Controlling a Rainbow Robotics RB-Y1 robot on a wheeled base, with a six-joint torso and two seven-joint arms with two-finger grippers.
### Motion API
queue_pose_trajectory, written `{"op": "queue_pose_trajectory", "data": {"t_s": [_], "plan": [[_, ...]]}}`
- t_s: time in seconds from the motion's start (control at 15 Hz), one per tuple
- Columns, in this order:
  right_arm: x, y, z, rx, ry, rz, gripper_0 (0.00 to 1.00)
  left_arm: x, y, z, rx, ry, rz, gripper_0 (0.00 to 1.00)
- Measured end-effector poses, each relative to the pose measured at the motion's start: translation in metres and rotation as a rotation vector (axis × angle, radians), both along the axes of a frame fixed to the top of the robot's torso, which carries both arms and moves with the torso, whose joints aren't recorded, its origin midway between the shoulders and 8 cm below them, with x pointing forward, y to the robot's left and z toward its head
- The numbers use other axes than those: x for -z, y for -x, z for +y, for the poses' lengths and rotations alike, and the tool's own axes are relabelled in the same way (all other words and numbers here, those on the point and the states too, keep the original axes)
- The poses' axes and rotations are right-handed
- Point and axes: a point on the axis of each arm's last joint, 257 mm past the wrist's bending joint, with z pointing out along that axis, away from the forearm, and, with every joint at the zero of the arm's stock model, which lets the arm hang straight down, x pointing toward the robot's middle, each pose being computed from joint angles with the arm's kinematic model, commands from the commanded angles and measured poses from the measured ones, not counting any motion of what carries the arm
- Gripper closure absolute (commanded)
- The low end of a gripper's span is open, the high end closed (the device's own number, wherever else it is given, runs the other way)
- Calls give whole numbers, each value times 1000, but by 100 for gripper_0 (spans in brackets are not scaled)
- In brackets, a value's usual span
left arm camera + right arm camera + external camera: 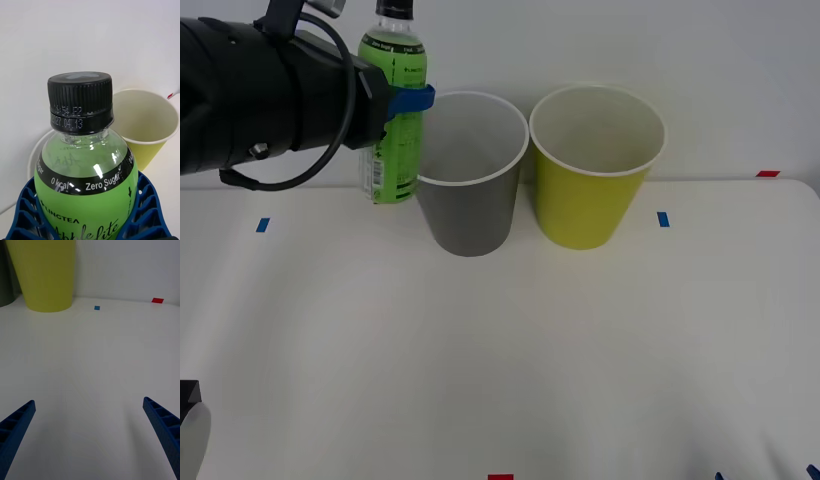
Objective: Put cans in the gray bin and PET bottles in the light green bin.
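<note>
So the white bench [500,350] takes up most of the scene, and it carries two cup-shaped bins standing upright side by side near the back. The gray bin [471,170] is the one closer to the robot's left, the light green bin [595,165] sits just beside it on the right, rims nearly touching. From what I can see of their insides, both look empty, though the bottoms are hidden from here.

Next down in size: the left pincer [408,100] is up in the air at the left, clamped around the PET bottle [393,110]. The bottle's upright, black cap on top, green label facing out, and it hangs just beside the gray bin's rim on the outer side, clear off the bench. In the left wrist view you can see the blue ribbed fingers [150,210] hugging the bottle's body on both sides, with the green bin's mouth further off behind it.

The right pincer [90,435] is low over bare bench to the right of the green bin, fingers spread wide, holding nothing. Looks parked to me.

Progress-wise: bottle's picked up but not binned. It'd need to cross past the gray bin to get over the green one, then drop. No cans anywhere I can spot.

Little blue and red tape marks dot the bench.
</note>
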Motion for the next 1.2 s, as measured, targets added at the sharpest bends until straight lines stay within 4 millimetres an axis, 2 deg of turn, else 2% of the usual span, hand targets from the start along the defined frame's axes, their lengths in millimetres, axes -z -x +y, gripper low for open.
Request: {"op": "queue_pose_trajectory", "data": {"t_s": [0.2,0.4,0.73,1.07,1.2], "plan": [[0,0,0,0,0,0,0,-25,-5,-15,35,11,-33,100],[0,0,0,0,0,0,0,-41,-20,-38,76,48,-14,100],[0,0,0,0,0,0,0,-52,-53,-108,143,45,-70,100],[0,0,0,0,0,0,0,-48,-76,-181,205,125,-114,100],[0,0,0,0,0,0,0,-48,-83,-204,224,144,-137,100]]}}
